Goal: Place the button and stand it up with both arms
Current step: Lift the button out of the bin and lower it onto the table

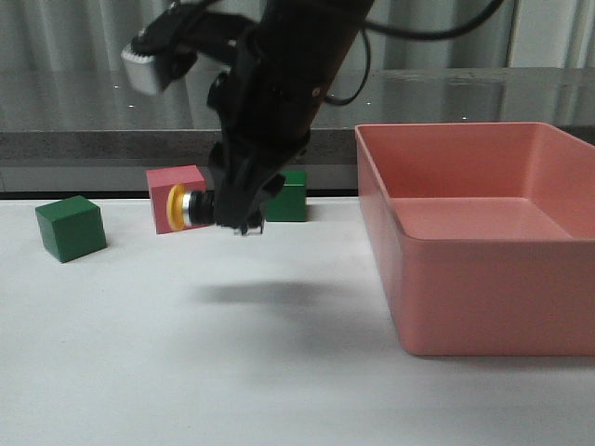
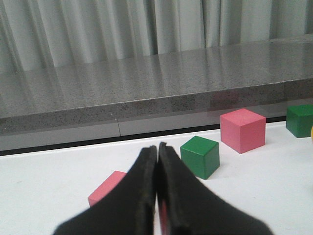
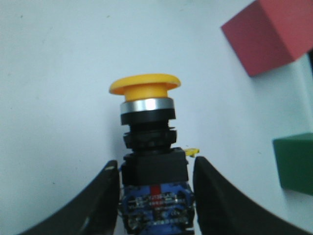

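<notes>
The button (image 1: 183, 207) has a yellow mushroom cap, silver ring, black body and bluish base. My right gripper (image 1: 238, 221) is shut on its base and holds it sideways above the white table, cap pointing left, in front of a pink cube (image 1: 173, 184). In the right wrist view the button (image 3: 145, 105) sticks out between the fingers of the right gripper (image 3: 154, 166). My left gripper (image 2: 157, 147) is shut and empty, well above the table; it does not show in the front view. A yellow sliver (image 2: 311, 132) at the edge of the left wrist view may be the cap.
A large pink bin (image 1: 456, 132) stands at the right. A green cube (image 1: 70, 228) sits at the left, another green cube (image 1: 294, 197) behind the right gripper. The left wrist view shows a flat pink block (image 2: 108, 188), a green cube (image 2: 199, 155) and a pink cube (image 2: 243, 129).
</notes>
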Controlling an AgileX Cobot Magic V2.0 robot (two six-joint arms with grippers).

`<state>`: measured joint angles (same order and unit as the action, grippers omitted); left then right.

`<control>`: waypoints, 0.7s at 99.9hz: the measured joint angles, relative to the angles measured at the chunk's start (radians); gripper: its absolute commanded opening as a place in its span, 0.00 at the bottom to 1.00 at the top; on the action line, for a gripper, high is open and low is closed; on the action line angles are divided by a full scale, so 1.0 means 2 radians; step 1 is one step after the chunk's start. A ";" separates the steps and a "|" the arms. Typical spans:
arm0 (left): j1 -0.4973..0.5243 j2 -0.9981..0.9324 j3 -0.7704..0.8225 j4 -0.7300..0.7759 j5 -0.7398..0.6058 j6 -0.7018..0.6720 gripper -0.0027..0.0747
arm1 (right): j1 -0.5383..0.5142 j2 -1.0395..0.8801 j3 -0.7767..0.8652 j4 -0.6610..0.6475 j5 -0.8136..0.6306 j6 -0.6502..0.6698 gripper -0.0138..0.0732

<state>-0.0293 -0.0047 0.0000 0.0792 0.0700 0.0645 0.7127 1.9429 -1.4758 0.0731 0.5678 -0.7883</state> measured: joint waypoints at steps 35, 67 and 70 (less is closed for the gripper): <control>0.000 0.000 0.000 0.000 0.000 0.000 0.01 | 0.017 0.059 -0.005 0.030 -0.006 -0.046 0.45; 0.000 0.000 0.000 0.000 0.000 0.000 0.01 | 0.017 0.059 -0.007 0.038 -0.020 -0.047 0.91; 0.000 0.000 0.000 0.000 0.000 0.000 0.01 | 0.017 0.058 -0.007 0.038 -0.019 -0.047 0.90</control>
<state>-0.0293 -0.0047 0.0000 0.0792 0.0700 0.0645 0.7458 2.0582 -1.4908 0.1490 0.5291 -0.8814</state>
